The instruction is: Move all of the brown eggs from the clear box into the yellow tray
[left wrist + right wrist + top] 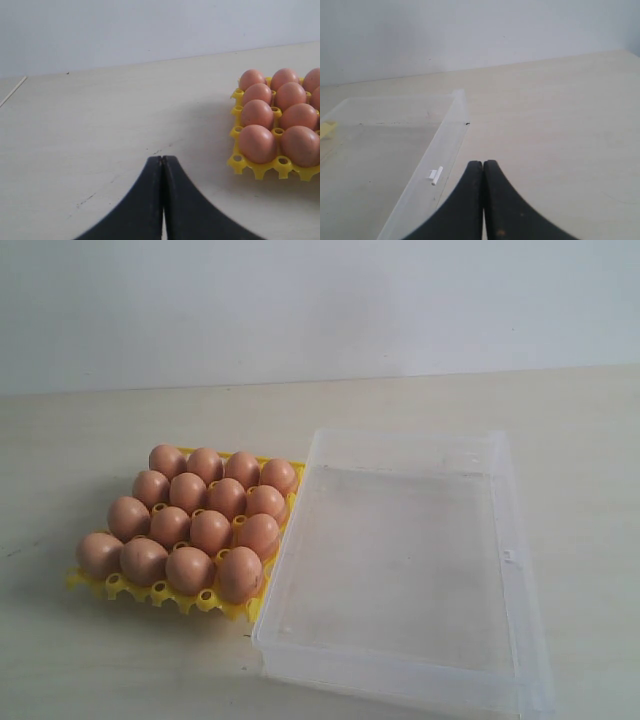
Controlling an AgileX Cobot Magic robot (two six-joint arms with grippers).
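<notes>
While both sets of jaws were pressed shut on nothing, the left gripper (162, 159) hung well above bare table (100, 125) near a corner of the yellow tray (255, 170), and the right gripper (483, 163) sat just beside the long wall of the clear box (447, 135). Only the outside camera showed the brown eggs (190, 522) filling the whole tray, snug against the box.

Left tool (162, 159), right tool (483, 163): both closed
</notes>
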